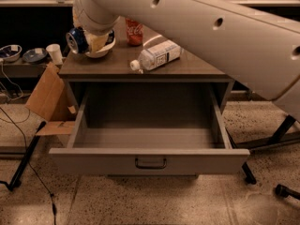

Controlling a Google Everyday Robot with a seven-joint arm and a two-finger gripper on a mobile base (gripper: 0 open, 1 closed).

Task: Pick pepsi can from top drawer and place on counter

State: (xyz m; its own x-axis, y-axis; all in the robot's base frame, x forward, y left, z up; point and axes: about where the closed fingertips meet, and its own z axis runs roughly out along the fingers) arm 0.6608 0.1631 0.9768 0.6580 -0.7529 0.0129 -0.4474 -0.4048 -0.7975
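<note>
The pepsi can [76, 40] is blue with a silver end facing the camera. It is held on its side in my gripper [88, 42], above the back left corner of the counter [197, 67]. The gripper hangs from the large white arm that crosses the top of the view, and it is shut on the can. The top drawer [93, 162] is pulled fully open below the counter. Its inside shows nothing, and its dark pull handle [151, 163] faces the camera.
A red Coca-Cola can [134, 32] stands at the back of the counter. A clear plastic bottle [158, 56] lies on its side mid-counter. A cardboard box [49, 97] leans against the cabinet's left side. A low shelf to the left holds a cup [55, 54] and bowls [10, 52].
</note>
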